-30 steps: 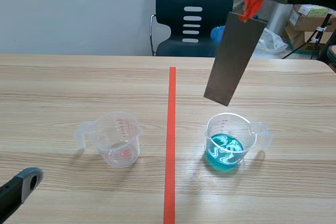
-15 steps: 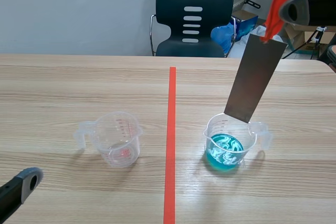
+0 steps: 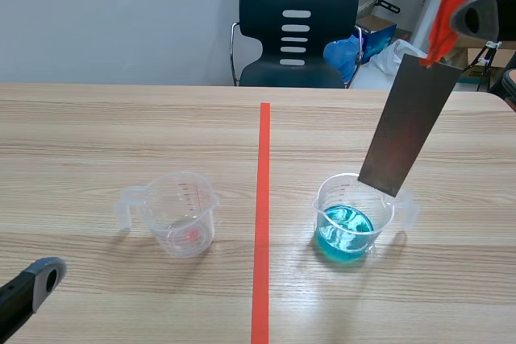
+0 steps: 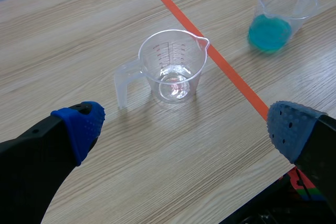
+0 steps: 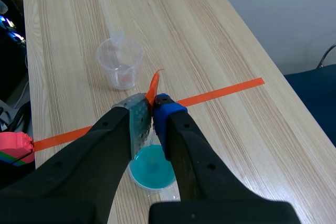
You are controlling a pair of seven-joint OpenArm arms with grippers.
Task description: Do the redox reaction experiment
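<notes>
wood-grain table (image 3: 121,126), dark chair (image 3: 297,26) behind. over the last second the metal strip (image 3: 409,122) moved right and down. its lower end now meets the rim of the cup of blue liquid (image 3: 352,217), right of centre, so the dip looks imminent. right gripper (image 5: 152,111) pinches the strip by its orange tab (image 3: 445,10). left gripper (image 4: 185,127) is spread wide, holding nothing.

A dark chair (image 3: 297,30) stands behind the wooden table (image 3: 121,134), against a pale wall (image 3: 113,14).
</notes>
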